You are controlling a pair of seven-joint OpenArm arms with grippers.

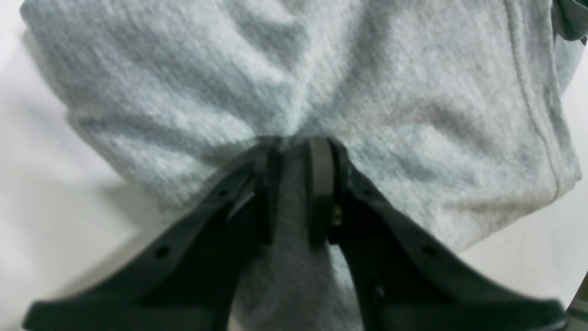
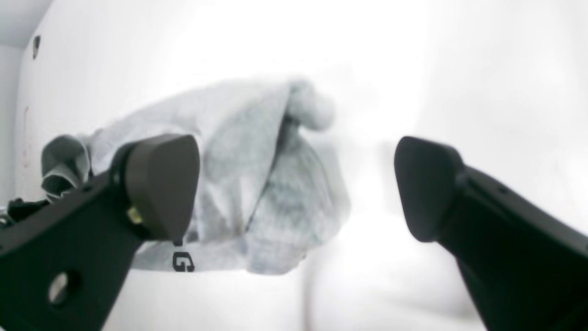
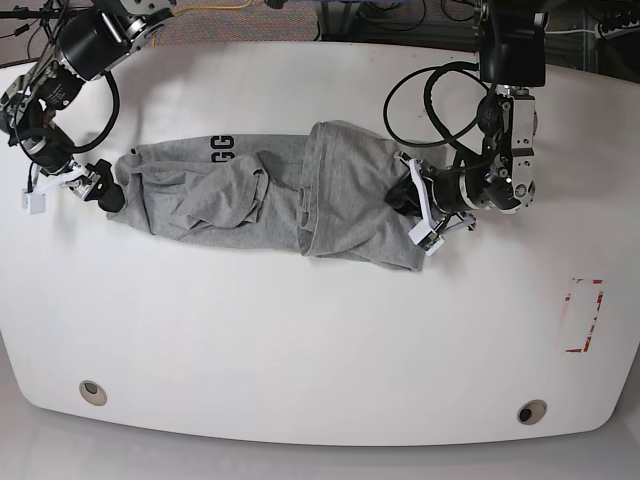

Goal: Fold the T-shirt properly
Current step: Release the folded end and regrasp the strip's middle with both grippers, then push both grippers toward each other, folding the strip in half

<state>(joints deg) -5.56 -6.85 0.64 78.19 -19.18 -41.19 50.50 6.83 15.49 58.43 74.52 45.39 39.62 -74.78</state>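
The left gripper (image 1: 294, 151) has its jaws drawn in narrow, with a pinch of grey cloth caught between the pads — the left wrist view shows the fabric gathering into creases that run straight to the fingertips, which reads as a real hold on the T-shirt (image 3: 270, 195) rather than mere contact. In the base view this gripper (image 3: 412, 195) sits at the shirt's edge on that view's right, where a folded-over panel lies doubled on the rest; the grip there looks meant to carry or draw that end. The right gripper (image 2: 296, 188) stands wide, its two dark pads well apart and nothing between them; past them the right wrist view shows the bunched near end of the shirt and a scrap of black lettering. In the base view it (image 3: 100, 185) hangs just beside the shirt's opposite end, apart from the cloth as far as can be told — probably placed to take that end next. The shirt itself lies stretched along the middle of the white table (image 3: 320, 330), rumpled in its centre, so the fold looks only partly made and far from tidy.
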